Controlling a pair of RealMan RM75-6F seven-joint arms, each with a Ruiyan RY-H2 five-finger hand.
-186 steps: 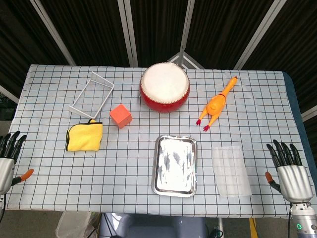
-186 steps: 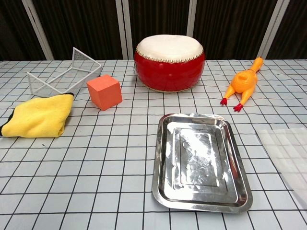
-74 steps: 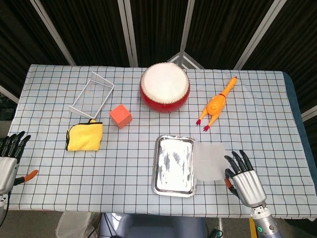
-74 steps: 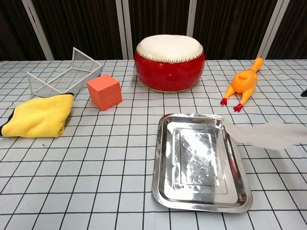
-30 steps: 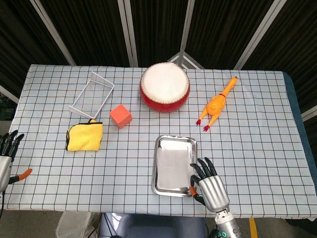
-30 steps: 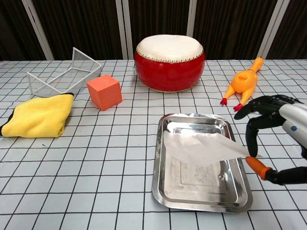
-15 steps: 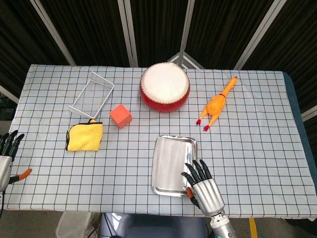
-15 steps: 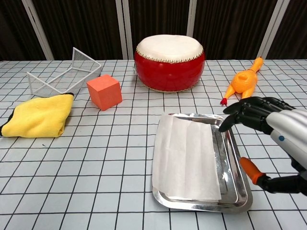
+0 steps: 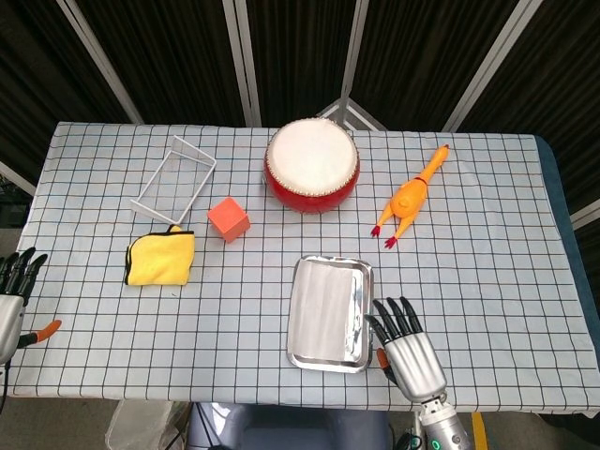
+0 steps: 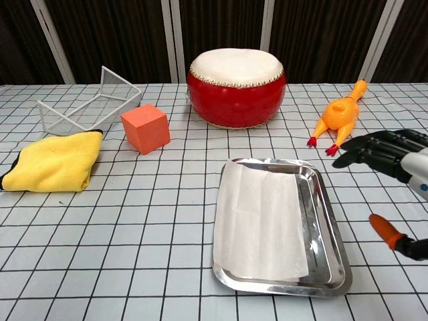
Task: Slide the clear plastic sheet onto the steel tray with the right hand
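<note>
Clear plastic sheet (image 10: pixel 259 221) lies flat in the steel tray (image 10: pixel 328 231), covering its left part and reaching over the left rim. Our right hand (image 9: pixel 409 350) hovers just right of the tray, fingers spread and holding nothing. Our left hand (image 9: pixel 11 295) waits at the worktop's (image 9: pixel 234 300) left edge, fingers apart and empty.

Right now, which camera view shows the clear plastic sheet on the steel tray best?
The chest view. There the clear plastic sheet is close and large, its edges plain against the rectangular steel tray, covering the tray's left part. The head view shows the same sheet from above, small and pale, on the tray's left part.
</note>
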